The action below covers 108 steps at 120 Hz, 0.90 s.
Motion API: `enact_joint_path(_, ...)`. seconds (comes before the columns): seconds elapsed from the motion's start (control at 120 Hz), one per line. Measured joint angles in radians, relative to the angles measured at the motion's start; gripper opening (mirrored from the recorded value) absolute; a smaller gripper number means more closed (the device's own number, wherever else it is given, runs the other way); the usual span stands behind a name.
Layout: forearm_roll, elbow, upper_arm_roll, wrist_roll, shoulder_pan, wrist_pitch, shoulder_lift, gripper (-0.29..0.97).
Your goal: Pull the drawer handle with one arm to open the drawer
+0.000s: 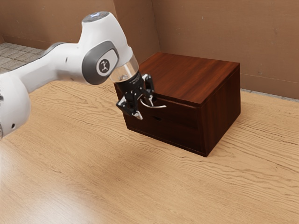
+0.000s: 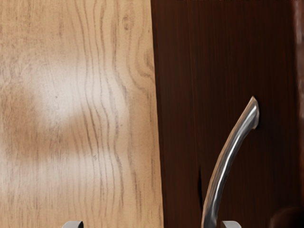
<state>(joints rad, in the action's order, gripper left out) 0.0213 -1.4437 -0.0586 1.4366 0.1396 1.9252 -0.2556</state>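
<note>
Black two-finger gripper (image 1: 142, 103) is straddling the curved silver drawer handle (image 1: 156, 106) on the dark wooden drawer cabinet (image 1: 196, 79), which is sitting on the light wooden table (image 1: 140, 186). Its fingers are spread wide, not yet clamping. The next move is likely closing, then pulling straight outward.

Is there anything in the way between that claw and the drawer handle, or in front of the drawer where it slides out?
Nothing visible. The gripper is right at the handle, its open fingers either side of it, and nothing lies on the table in front of the drawer.
</note>
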Motion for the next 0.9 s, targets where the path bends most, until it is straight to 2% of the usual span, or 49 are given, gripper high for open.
enact_joint_path(0.658, 0.004, 0.022, 0.002, -0.028, 0.005, 0.032, -0.029, 0.29)
enact_joint_path(0.9, 0.001, 0.011, 0.002, -0.027, 0.007, 0.032, -0.018, 0.12)
